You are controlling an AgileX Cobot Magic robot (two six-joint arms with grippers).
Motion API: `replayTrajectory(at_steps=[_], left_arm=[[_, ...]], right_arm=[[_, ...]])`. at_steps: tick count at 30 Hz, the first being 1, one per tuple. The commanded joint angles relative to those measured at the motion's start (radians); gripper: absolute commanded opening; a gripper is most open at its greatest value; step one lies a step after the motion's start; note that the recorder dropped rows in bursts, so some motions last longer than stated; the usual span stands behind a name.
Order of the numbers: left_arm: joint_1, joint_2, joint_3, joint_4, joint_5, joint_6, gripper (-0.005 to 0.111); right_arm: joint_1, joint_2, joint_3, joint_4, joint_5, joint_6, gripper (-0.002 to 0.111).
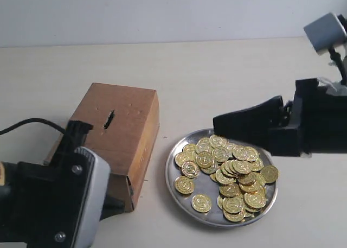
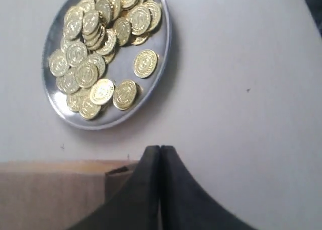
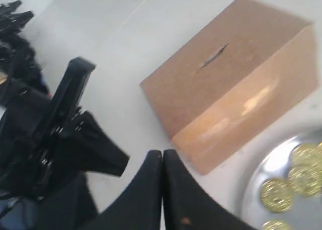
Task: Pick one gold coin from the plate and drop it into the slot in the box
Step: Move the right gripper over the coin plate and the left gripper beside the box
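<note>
Exterior view: the counter point(image 1: 217, 69) is pale and carries two items. The box point(image 1: 124, 123), brown cardboard, sits at 9 o'clock from the plate point(image 1: 183, 202), just beside it with a thin strip of counter between them. The box slot point(image 1: 109, 119) is a short dark slit in the middle of the box's top face, with nothing in it or over it that we can see. The plate is a shiny metal dish. The gold coins point(image 1: 233, 172) are heaped from its centre toward 3 o'clock, and a couple lie loose and flat toward 7 and 8 o'clock, with bare metal showing around them. The right arm reaches in from 3 o'clock. Its right pincer point(image 3: 162, 153) has both fingers pressed together with nothing between them, and the tip is over the plate's 12 o'clock rim. It is well above the coins. The left arm fills the 7 o'clock corner of the exterior view and covers the box's near corner. In its wrist view we note the left pincer point(image 2: 160, 148) also has fingers together and holds nothing. It hangs above the counter at the box's edge, with the plate beyond the tip. No coin is held by either pincer.
</note>
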Motion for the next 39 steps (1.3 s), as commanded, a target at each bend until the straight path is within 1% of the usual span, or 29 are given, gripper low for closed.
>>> replayTrajectory(at_steps=[1, 2, 4, 6, 8, 9, 11, 14, 15, 16, 18, 21, 23, 26, 30, 31, 34, 35, 36, 37, 38, 39], left_arm=[[-0.008, 0.131, -0.111, 0.014, -0.056, 0.388, 0.000], [-0.008, 0.176, -0.160, 0.043, -0.042, 0.450, 0.000], [-0.008, 0.269, -0.290, 0.124, 0.027, 0.503, 0.000], [-0.028, 0.343, -0.388, 0.173, 0.042, 0.526, 0.000], [-0.052, 0.400, -0.448, 0.185, 0.042, 0.526, 0.000], [-0.074, 0.440, -0.491, 0.204, 0.046, 0.526, 0.000], [-0.117, 0.510, -0.559, 0.283, 0.054, 0.526, 0.000], [-0.154, 0.603, -0.627, 0.387, 0.103, 0.524, 0.000], [-0.156, 0.636, -0.648, 0.413, 0.113, 0.520, 0.000], [-0.156, 0.654, -0.656, 0.415, 0.115, 0.512, 0.000], [-0.154, 0.666, -0.657, 0.424, 0.115, 0.433, 0.000], [-0.152, 0.651, -0.657, 0.480, 0.125, 0.333, 0.000], [-0.152, 0.630, -0.657, 0.514, 0.127, 0.318, 0.000], [-0.152, 0.601, -0.657, 0.514, 0.127, 0.311, 0.000], [-0.152, 0.587, -0.657, 0.514, 0.127, 0.251, 0.000], [-0.150, 0.587, -0.657, 0.514, 0.135, 0.199, 0.000], [-0.131, 0.560, -0.657, 0.565, 0.221, 0.066, 0.000], [-0.113, 0.533, -0.657, 0.630, 0.305, -0.023, 0.000], [-0.104, 0.521, -0.657, 0.656, 0.336, -0.053, 0.000], [-0.074, 0.484, -0.655, 0.682, 0.369, -0.077, 0.000], [-0.050, 0.441, -0.653, 0.680, 0.369, -0.110, 0.000], [-0.042, 0.416, -0.651, 0.675, 0.369, -0.136, 0.000]], right_arm=[[0.001, 0.003, -0.060, -0.052, 0.138, -0.045, 0.000], [0.001, 0.003, -0.063, -0.071, 0.148, -0.041, 0.000], [0.001, 0.003, -0.063, -0.083, 0.181, -0.041, 0.000], [0.001, 0.003, -0.063, -0.093, 0.219, -0.041, 0.000], [0.001, 0.001, -0.063, -0.093, 0.275, -0.041, 0.000], [0.001, -0.010, -0.063, -0.093, 0.350, -0.041, 0.000], [0.001, -0.050, -0.063, -0.093, 0.472, -0.041, 0.000], [0.001, -0.120, -0.059, -0.093, 0.574, -0.043, 0.000], [0.001, -0.149, -0.052, -0.093, 0.604, -0.050, 0.000], [0.001, -0.164, -0.047, -0.093, 0.619, -0.048, 0.000], [0.001, -0.170, -0.047, -0.093, 0.624, -0.040, 0.000], [0.001, -0.114, -0.047, -0.093, 0.568, -0.037, 0.000], [0.001, -0.043, -0.057, -0.093, 0.514, -0.037, 0.000], [0.001, 0.040, -0.066, -0.093, 0.441, -0.037, 0.000], [0.001, 0.085, -0.072, -0.093, 0.407, -0.037, 0.000], [0.001, 0.095, -0.072, -0.093, 0.391, -0.037, 0.000], [0.001, 0.139, -0.072, -0.093, 0.380, -0.037, 0.000], [0.001, 0.178, -0.074, -0.093, 0.365, -0.037, 0.000], [0.001, 0.201, -0.081, -0.093, 0.353, -0.037, 0.000], [0.001, 0.249, -0.102, -0.093, 0.311, -0.037, 0.000], [0.001, 0.285, -0.123, -0.093, 0.279, -0.017, 0.000], [0.001, 0.302, -0.133, -0.093, 0.271, -0.006, 0.000]])
